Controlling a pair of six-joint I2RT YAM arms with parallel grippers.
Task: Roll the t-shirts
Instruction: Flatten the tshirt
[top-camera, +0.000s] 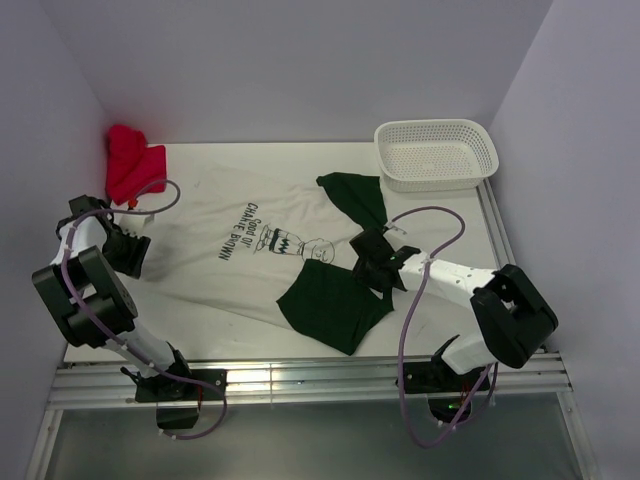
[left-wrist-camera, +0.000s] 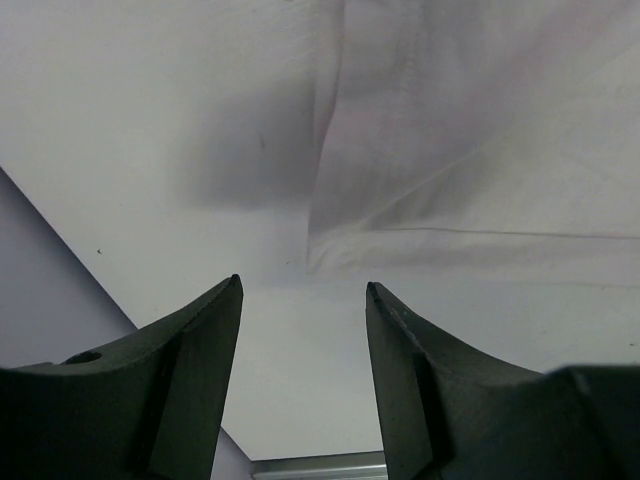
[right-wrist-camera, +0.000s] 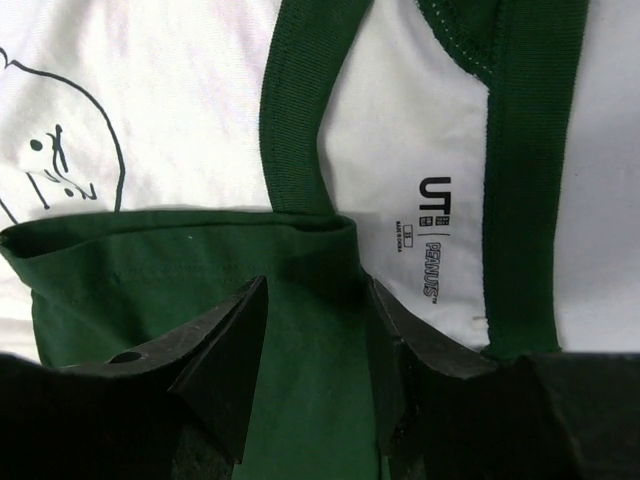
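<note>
You have a white table with three things lying on it. A white shirt is spread flat across the middle, print up and neck toward the right. Its dark green sleeves are at that end. A red cloth sits bunched in the far left corner, just beside the shirt. A white basket stands in the far right corner, just beside the far sleeve.

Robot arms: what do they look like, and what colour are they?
The left arm and right arm are white tubes with chunky black joints, each trailing a purple cable. The left gripper and right gripper have dark, wedge-shaped fingers tapering to points.
</note>
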